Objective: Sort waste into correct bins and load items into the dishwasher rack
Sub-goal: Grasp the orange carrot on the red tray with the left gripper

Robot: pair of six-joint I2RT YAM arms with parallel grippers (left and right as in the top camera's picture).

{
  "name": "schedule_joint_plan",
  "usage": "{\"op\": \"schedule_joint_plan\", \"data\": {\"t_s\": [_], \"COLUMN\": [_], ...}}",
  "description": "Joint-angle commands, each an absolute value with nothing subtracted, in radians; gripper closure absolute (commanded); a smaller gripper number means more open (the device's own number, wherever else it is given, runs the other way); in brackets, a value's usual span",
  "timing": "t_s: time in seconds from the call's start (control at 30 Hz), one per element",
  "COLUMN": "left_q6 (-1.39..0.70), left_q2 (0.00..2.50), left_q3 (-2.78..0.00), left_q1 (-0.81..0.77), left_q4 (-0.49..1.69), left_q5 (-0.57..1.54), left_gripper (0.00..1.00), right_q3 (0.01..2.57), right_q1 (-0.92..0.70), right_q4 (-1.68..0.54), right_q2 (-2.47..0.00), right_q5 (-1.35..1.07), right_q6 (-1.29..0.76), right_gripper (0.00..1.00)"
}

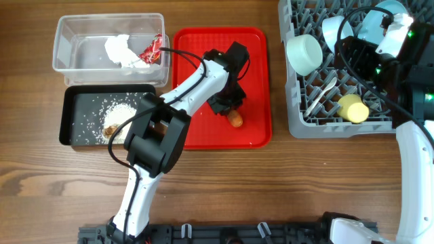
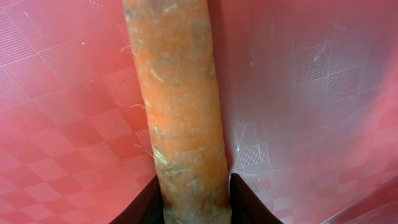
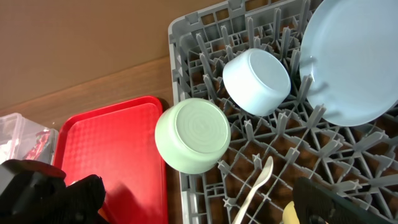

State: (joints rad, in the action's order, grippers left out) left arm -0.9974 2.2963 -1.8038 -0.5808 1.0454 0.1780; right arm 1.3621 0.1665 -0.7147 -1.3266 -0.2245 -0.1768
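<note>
Overhead, the left gripper (image 1: 229, 108) is seen lowered over the red serving tray (image 1: 193, 129), directly above the orange carrot (image 1: 235, 120), which lies in the tray's lower middle. The crumpled white tissue (image 1: 121, 49) and the red-and-clear plastic wrapper (image 1: 150, 49) are lodged in the clear tub (image 1: 64, 41). The white rice grains (image 1: 121, 107) and the small brown food lump (image 1: 108, 129) are in the black tray (image 1: 70, 122). The small yellow cup (image 1: 353, 108) is seated in the dishwasher rack (image 1: 298, 108). The right gripper (image 1: 388, 32) is held above the rack's far side, and it is wide open.

Left wrist: the carrot fills the frame lengthwise, with two dark fingers (image 2: 146, 208) pressed against its flanks at the near end. The jaws are thus narrow and closed on it. Whether it is lifted clear of the tray cannot be told. The carrot is judged stiff, light and round, with a dry, slightly rough skin, so crushing is unlikely. Rolling or pivoting is the likelier trouble, since it is held near one end (a hold across the middle would be steadier).

Right wrist: the pale green bowl (image 3: 193, 135) is set upside down on the pegs, the light blue bowl (image 3: 256, 81) is tipped on its side, the large light blue round plate (image 3: 351, 59) is stood at the edge, and the white plastic spoon (image 3: 255, 186) is laid among the pegs. Two dark fingers are shown wide apart, so this gripper is open.
</note>
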Motion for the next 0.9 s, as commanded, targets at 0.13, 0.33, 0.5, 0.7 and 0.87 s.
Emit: {"op": "schedule_joint_plan", "data": {"t_s": [0.13, 0.33, 0.5, 0.7, 0.87], "left_q6": [-0.946, -0.837, -0.758, -0.702, -0.708], "left_q2": [2.285, 2.166, 2.014, 1.784, 1.658], "left_q3": [-1.800, -1.800, -1.800, -1.800, -1.800], "left_q1": [-0.521, -0.396, -0.309, -0.171, 0.011], "left_q4": [1.159, 1.198, 1.198, 1.298, 1.456], "left_q5": [0.228, 0.263, 0.265, 0.155, -0.049], "left_gripper": [0.91, 0.96, 0.95, 0.92, 0.89], "right_q3": [1.363, 1.363, 1.363, 1.363, 1.363], "right_q1": [0.162, 0.162, 0.162, 0.162, 0.162], "right_q4": [-0.714, -0.711, -0.711, -0.711, -0.711], "right_q2": [-1.330, -1.338, -1.339, -1.339, -1.339], "right_q5": [-0.218, -0.218, -0.215, -0.215, -0.215], "right_q6": [-0.158, -0.157, -0.158, -0.158, -0.158], "right_gripper": [0.00, 0.00, 0.00, 0.00, 0.00]}}
